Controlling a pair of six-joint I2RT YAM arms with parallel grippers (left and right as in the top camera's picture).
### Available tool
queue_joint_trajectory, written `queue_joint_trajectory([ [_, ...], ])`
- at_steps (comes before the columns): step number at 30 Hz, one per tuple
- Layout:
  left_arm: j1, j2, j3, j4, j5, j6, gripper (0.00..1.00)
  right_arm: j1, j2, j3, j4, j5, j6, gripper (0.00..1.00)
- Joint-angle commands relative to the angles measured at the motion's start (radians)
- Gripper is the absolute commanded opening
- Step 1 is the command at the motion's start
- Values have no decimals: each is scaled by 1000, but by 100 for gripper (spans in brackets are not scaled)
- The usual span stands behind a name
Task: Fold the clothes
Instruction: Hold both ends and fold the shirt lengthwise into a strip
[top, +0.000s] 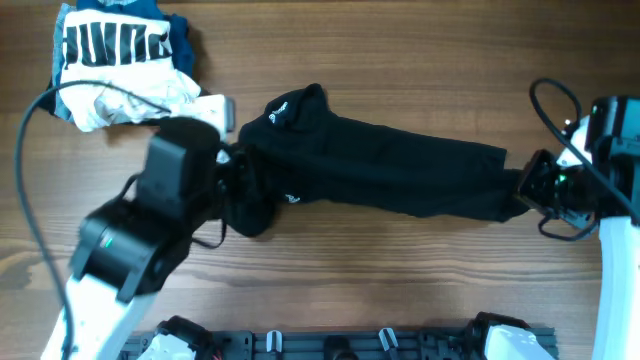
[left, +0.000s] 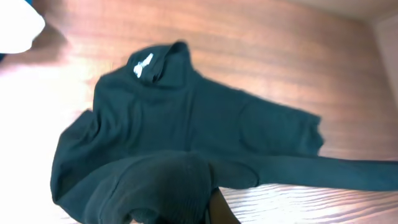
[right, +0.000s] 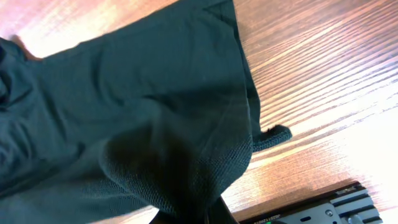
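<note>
Overhead: black shirt (top: 390, 170) lies pulled into a long band across the middle of the wooden table (top: 400, 60), collar end to the left, small white logo (top: 278, 108) showing near the collar. Left gripper (top: 236, 172) is clamped on a bunched wad at the shirt's left end. Right gripper (top: 527, 190) is closed on the far right edge of the fabric. A white and blue bundle (top: 120, 55) with striped print sits in the top left corner, just beside the shirt but apart from it.

Left wrist: shirt (left: 186, 124) spreads away over the wood, and a mound of cloth at the bottom edge covers the fingers.

Right wrist: shirt (right: 124, 112) fills most of the frame, folds converging where the cloth is pinched at the bottom edge. A black rack (right: 311, 211) is at lower right.
</note>
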Motion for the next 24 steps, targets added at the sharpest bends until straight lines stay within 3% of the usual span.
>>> queue_joint_trajectory([
  [1,-4,132,1,2,6,19,4,-6,78,-30,9,15,-27,4],
  [7,-4,344,1,-66,16,19,4,-6,180,-171,85,15,-49,4],
  [13,-4,504,-1,-69,16,19,4,-6,319,-320,274,11,-41,4],
  [24,-4,648,-1,-69,37,19,4,-6,502,-391,401,11,-22,4],
])
